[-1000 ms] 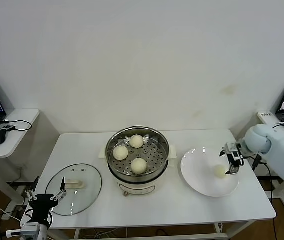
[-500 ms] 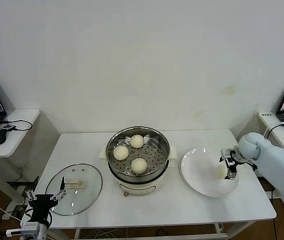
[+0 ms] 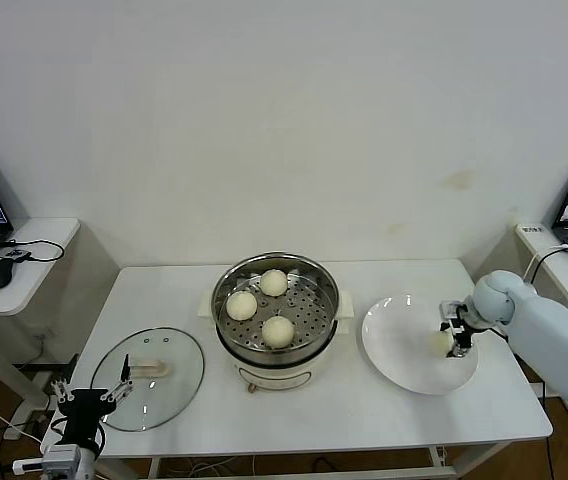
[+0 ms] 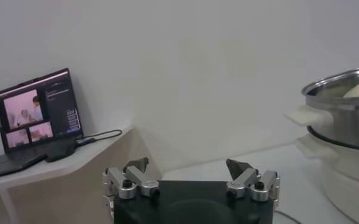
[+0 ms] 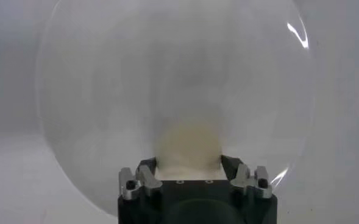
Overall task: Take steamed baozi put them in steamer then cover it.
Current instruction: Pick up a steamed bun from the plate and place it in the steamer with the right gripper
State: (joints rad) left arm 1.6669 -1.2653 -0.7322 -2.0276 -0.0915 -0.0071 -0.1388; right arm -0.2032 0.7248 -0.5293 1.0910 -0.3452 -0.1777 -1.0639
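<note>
- Step in hand: pick-up of the fourth bun [image 3: 440, 342]. It sits on the white plate [image 3: 399, 350], toward the plate's right side, on the worktop [image 3: 364, 410] right of the steamer [image 3: 276, 312].
- Right gripper [image 3: 454, 340] is down at the plate. In the right wrist view the bun [image 5: 188, 143] lies between its jaws, which stand mostly open, against or just beside the bun's sides. Whether the grip is firm cannot be told; the bun is not lifted.
- Three buns [image 3: 278, 331] lie in the steamer basket; the free spot looks to be on its right side.
- Lid [image 3: 148, 376] lies flat on the worktop left of the steamer, handle up, not yet used.
- Left gripper [image 3: 92, 401] waits raised at the front-left corner near the lid, jaws wide and empty.
- Next move, as judged: firm hold, straight lift clear of the plate, carry left over the steamer rim, set down in the free spot. Soft dough calls for a light squeeze.
</note>
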